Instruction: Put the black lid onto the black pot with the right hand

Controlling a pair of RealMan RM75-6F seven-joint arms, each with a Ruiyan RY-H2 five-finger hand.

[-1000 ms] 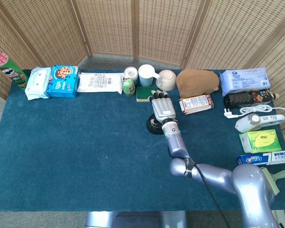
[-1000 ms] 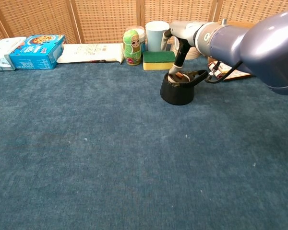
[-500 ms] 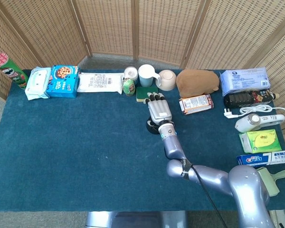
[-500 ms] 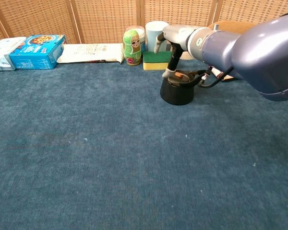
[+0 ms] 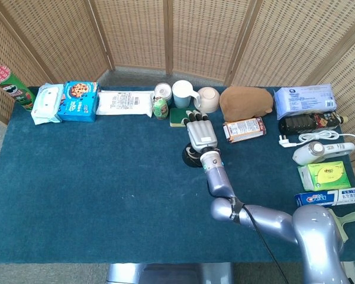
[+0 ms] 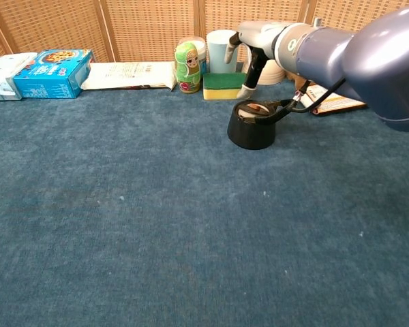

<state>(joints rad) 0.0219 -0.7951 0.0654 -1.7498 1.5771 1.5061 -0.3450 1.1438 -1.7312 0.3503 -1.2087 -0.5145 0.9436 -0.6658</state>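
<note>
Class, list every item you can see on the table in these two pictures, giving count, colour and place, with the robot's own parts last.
Black pot: 1, table centre; lid not clearly discernible.
Tall crisps tube: 1, green and red, far left.
Wet-wipes pack: 1, pale blue, back left.
Blue biscuit box: 1, back left.
White flat packet: 1, back row.
Green doll figure: 1, back centre.
Yellow-green sponge: 1, behind pot.
Pale blue mug: 1, back centre.
Toothpaste box: 1, blue-white, right edge.
Right hand: 1, silver, fingers spread above pot.

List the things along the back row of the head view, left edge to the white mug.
Green chip tube → white wipes pack → blue cookie box → flat white packet → can → white mug.
</note>
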